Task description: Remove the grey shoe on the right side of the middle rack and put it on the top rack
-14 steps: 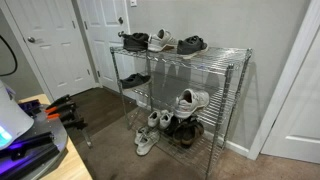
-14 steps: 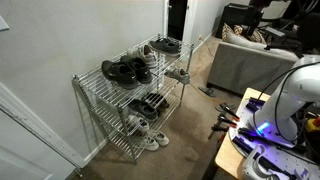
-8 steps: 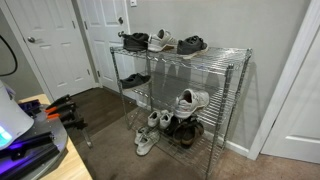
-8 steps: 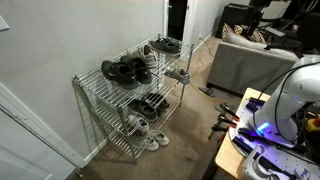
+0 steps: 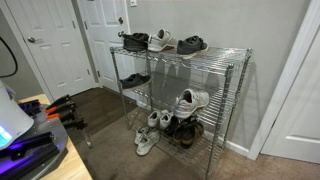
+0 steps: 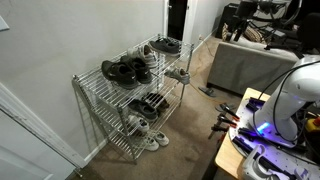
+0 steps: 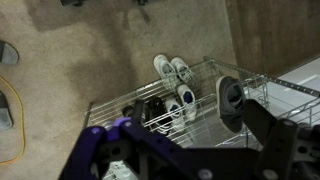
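The grey shoe (image 5: pixel 192 100) is pale with a thick white sole. It sits at the right end of the middle rack (image 5: pixel 165 92) of a chrome wire shelving unit. In the wrist view a pale shoe with a dark opening (image 7: pixel 230 100) lies on wire grid below and ahead of the gripper; it looks like the same shoe. The top rack (image 5: pixel 215 52) holds several shoes at its left and middle, and its right end is bare. It also shows from the other side (image 6: pixel 100 85). My gripper (image 7: pixel 186 128) hangs well short of the rack, its dark fingers wide apart with nothing between them.
A black shoe (image 5: pixel 135 80) lies on the left of the middle rack. A small white sneaker pair (image 5: pixel 150 125) and dark shoes (image 5: pixel 186 128) sit at the bottom. White doors (image 5: pixel 55 45) stand beside the rack. A grey couch (image 6: pixel 245 65) stands across the carpet.
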Robot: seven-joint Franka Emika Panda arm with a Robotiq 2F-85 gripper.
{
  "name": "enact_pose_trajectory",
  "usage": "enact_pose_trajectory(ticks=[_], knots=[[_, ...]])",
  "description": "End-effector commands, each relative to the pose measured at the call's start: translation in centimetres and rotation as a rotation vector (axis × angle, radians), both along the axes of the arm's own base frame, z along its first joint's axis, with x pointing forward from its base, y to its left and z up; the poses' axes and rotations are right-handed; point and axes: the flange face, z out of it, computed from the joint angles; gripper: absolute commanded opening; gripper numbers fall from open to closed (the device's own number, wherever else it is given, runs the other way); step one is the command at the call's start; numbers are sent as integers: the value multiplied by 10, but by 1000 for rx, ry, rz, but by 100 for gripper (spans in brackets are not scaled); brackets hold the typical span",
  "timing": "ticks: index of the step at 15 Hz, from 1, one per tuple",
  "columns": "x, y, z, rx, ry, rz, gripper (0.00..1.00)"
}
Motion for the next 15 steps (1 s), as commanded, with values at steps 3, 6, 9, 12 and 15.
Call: enact_pose_trajectory(ticks=[3, 6, 9, 12, 15], knots=[[41, -26, -70, -30, -91, -10, 100], [61, -41, -98, -106, -203, -65, 100], [78, -51, -117, -160, -276, -119, 100], [93, -62, -134, -198, -309, -170, 100], [102, -71, -149, -225, -327, -215, 100]])
